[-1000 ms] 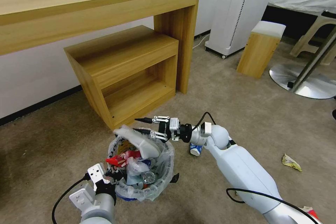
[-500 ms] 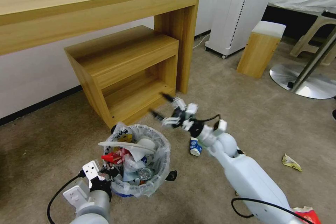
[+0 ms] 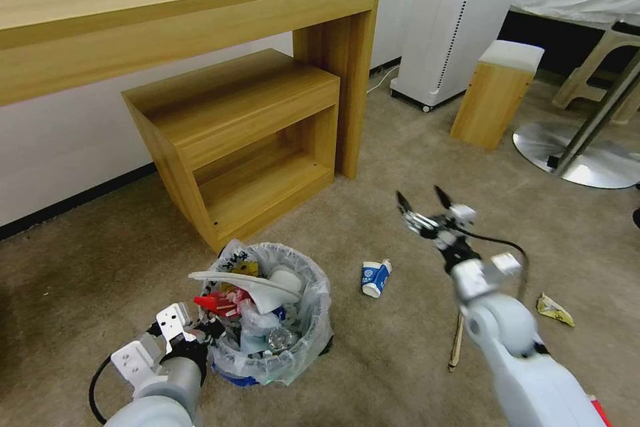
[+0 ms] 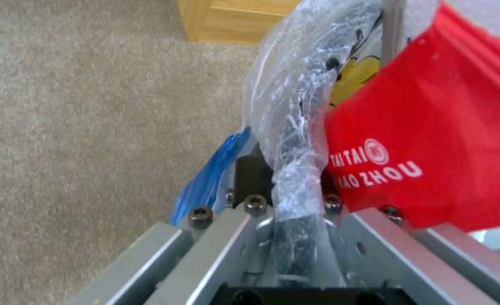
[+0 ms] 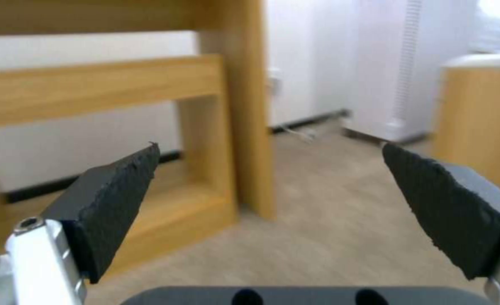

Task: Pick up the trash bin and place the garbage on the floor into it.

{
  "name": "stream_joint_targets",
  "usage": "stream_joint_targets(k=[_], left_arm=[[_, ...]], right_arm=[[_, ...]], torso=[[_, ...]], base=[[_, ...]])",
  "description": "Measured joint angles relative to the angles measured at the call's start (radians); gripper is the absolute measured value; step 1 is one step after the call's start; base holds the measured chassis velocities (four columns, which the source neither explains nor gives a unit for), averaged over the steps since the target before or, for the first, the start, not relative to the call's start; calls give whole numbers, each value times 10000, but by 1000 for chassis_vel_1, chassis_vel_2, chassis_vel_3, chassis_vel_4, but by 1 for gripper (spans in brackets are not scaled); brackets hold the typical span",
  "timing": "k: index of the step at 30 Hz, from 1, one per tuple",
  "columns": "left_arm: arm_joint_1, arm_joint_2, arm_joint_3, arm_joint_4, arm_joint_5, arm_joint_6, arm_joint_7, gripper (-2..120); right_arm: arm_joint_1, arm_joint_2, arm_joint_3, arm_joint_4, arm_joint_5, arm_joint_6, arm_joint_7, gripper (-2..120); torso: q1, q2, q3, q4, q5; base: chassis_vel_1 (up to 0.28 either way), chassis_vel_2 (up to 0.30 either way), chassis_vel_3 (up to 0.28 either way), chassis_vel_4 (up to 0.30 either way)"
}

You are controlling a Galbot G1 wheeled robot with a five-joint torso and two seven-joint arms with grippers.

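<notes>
Left gripper (image 3: 200, 333): clamped on the rim of the trash bin (image 3: 303, 353), holding it.
Trash bin: stood on the carpet (image 3: 400, 167), full of garbage.
Right gripper (image 3: 421, 203): raised, fingers wide apart, holding nothing.
Paper cup (image 3: 375, 277): lay on the carpet between bin and right arm.
Wooden stick (image 3: 457, 341): on the carpet near the right arm.

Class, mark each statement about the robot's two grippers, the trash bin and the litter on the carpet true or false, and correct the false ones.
1. The left gripper is clamped on the rim of the trash bin. True.
2. The right gripper holds a paper cup. False: it is open, empty and raised above the carpet.
3. The paper cup lies on the carpet beside the bin. True.
4. The bin is empty. False: it is heaped with litter, a white slipper on top.
5. A wooden stick lies on the carpet. True.
</notes>
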Motion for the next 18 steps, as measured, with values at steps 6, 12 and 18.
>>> stream_joint_targets(k=[6, 12, 18], left_arm=[[-61, -9, 7, -39, -160, 173, -186, 0], [-40, -29, 29, -73, 189, 71, -205, 0], [30, -56, 90, -33, 424, -2, -206, 0]], right_arm=[[-994, 447, 753, 1099, 5, -495, 1273, 100], [-2218, 957, 1549, 1799, 23, 229, 1496, 100], [-2427, 1094, 1748, 1808, -250, 693, 1458, 100]], torso=[[0, 0, 0, 1, -2], [0, 0, 0, 1, 1], [0, 0, 0, 1, -1]], base=[[0, 0, 0, 0], [0, 0, 0, 0], [0, 0, 0, 0]])
